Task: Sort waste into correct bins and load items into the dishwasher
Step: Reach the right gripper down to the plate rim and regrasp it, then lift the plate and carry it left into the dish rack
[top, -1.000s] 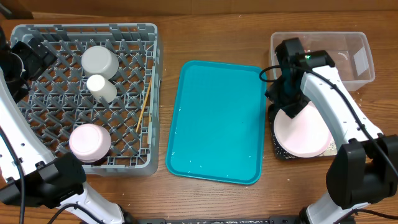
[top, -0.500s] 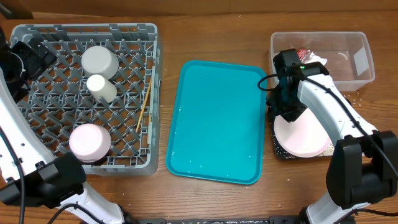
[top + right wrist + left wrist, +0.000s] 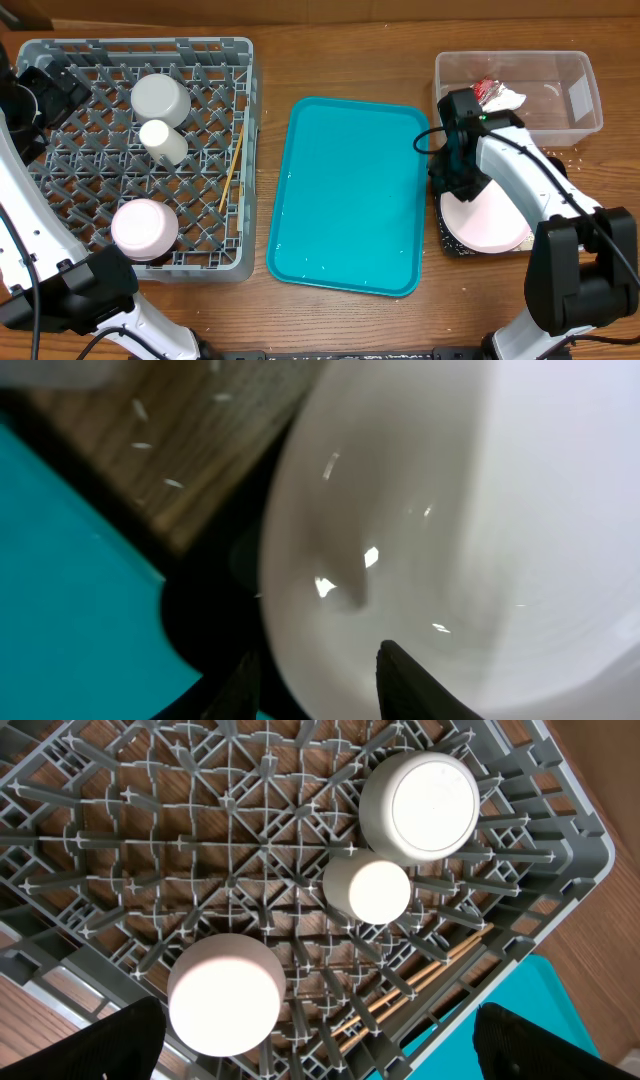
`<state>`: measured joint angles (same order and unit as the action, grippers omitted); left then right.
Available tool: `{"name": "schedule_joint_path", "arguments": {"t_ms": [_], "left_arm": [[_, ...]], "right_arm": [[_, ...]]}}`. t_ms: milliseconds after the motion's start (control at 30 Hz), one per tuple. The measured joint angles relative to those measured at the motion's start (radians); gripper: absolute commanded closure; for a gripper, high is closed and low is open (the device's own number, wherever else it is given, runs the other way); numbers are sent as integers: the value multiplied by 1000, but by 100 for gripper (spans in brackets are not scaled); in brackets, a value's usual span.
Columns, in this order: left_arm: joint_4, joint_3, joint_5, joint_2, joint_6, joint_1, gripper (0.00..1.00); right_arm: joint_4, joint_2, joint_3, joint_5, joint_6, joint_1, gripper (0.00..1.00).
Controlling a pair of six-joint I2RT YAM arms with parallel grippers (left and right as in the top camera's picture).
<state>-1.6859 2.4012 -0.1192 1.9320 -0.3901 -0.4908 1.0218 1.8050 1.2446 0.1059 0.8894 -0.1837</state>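
Note:
My right gripper (image 3: 458, 188) (image 3: 318, 660) is closing on the left rim of the large white plate (image 3: 492, 218) (image 3: 470, 510), one finger over it and one outside. The plate lies over the black tray (image 3: 445, 240) (image 3: 205, 610). The clear tub (image 3: 580, 125) holds the crumpled napkin (image 3: 505, 98) and the red-and-white packet (image 3: 485, 88). The grey dish rack (image 3: 60, 50) (image 3: 560, 830) holds an upturned bowl (image 3: 160, 97) (image 3: 418, 805), a cup (image 3: 162, 141) (image 3: 366, 888), a pink bowl (image 3: 143, 228) (image 3: 224, 992) and chopsticks (image 3: 232, 165) (image 3: 420, 975). My left gripper (image 3: 310, 1045) is open and empty above the rack.
The teal tray (image 3: 348, 195) (image 3: 70, 590) lies between the rack and the black tray. Rice grains lie on the wood by the tub (image 3: 572, 155) (image 3: 150, 445) and on the black tray's right edge (image 3: 537, 240).
My right wrist has come down towards the plate's left rim, uncovering the napkin and packet in the tub. The plate has barely moved. The left arm has not moved.

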Motion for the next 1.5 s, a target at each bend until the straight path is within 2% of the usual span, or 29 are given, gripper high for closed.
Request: {"name": "schedule_joint_path", "arguments": {"t_ms": [200, 300, 700, 800, 867, 933, 967, 1133, 1500], "left_arm": [[0, 0, 0, 0, 0, 0, 0], [0, 0, 0, 0, 0, 0, 0], [0, 0, 0, 0, 0, 0, 0], [0, 0, 0, 0, 0, 0, 0], [0, 0, 0, 0, 0, 0, 0], [0, 0, 0, 0, 0, 0, 0], [0, 0, 0, 0, 0, 0, 0], [0, 0, 0, 0, 0, 0, 0], [0, 0, 0, 0, 0, 0, 0]], "right_arm": [[-31, 0, -16, 3, 0, 0, 61], [-35, 0, -16, 3, -3, 0, 68], [-72, 0, -62, 5, 0, 0, 70], [-79, 0, -62, 5, 0, 0, 75], [-79, 0, -62, 4, -2, 0, 83], [-72, 0, -62, 2, 3, 0, 95], [-66, 0, -61, 2, 3, 0, 96], [3, 0, -24, 10, -4, 0, 96], [179, 0, 178, 5, -3, 0, 96]]}}
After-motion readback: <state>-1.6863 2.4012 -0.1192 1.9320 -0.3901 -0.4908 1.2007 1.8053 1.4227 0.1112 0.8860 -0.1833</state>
